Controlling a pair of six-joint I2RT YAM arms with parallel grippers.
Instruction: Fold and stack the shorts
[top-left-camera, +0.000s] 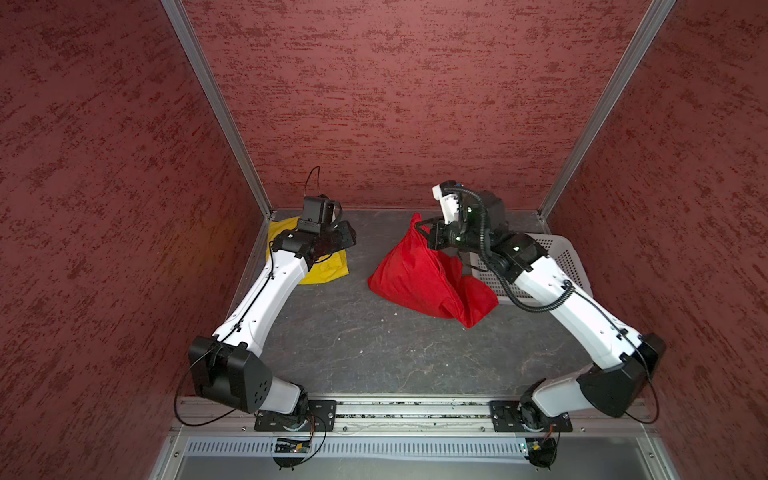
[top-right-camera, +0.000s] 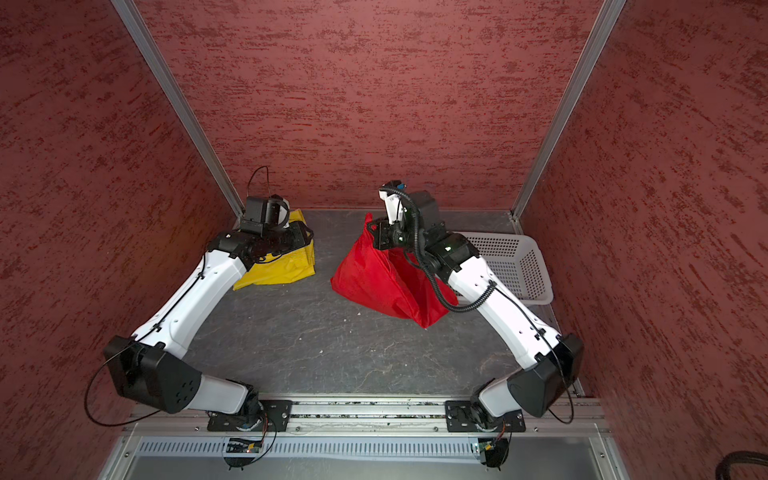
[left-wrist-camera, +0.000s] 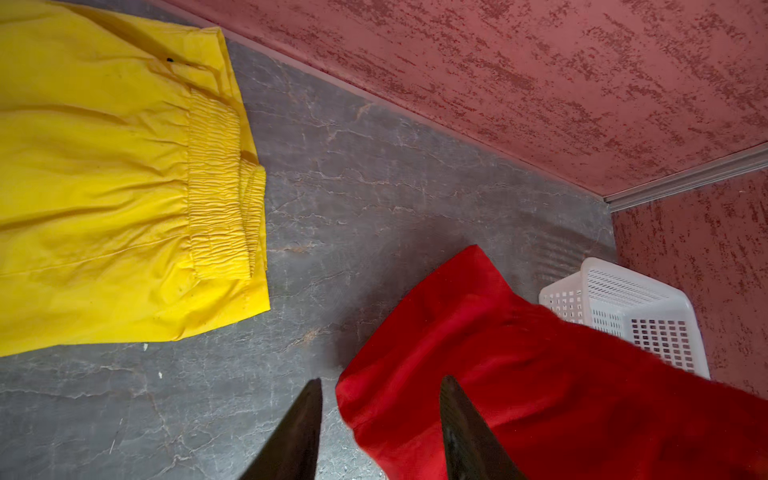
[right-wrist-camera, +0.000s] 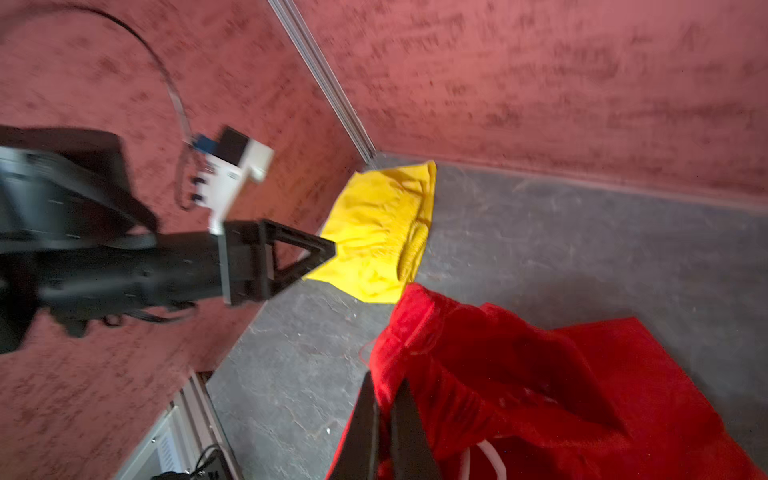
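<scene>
Found yellow shorts lying flat and folded in the far left corner of the worktop. Noted elastic waistband along the edge facing the worktop's middle. Confirmed this placement in both top views and both wrist views.

Located left gripper raised above the inner edge of the yellow shorts, pointing toward the worktop's middle. Observed jaws parted and gripping nothing, with no contact with either garment.

Found red shorts right of centre, nearer the far edge and well apart from the yellow shorts. Noted the top of the cloth pinched in the right gripper, jaws closed tight on it, and held clear of the worktop. Noted the rest hanging as a tent, with lower folds resting on the worktop. Spotted a pale drawstring among the folds close to the grip, in the right wrist view only.

Found white basket at the right edge toward the far right corner, partly behind the right arm. Noted red cloth overlapping its near left corner in both top views. Unable to tell whether red shorts and basket touch.

Found right wrist view blurred, so unable to read fine detail of the left gripper there.
</scene>
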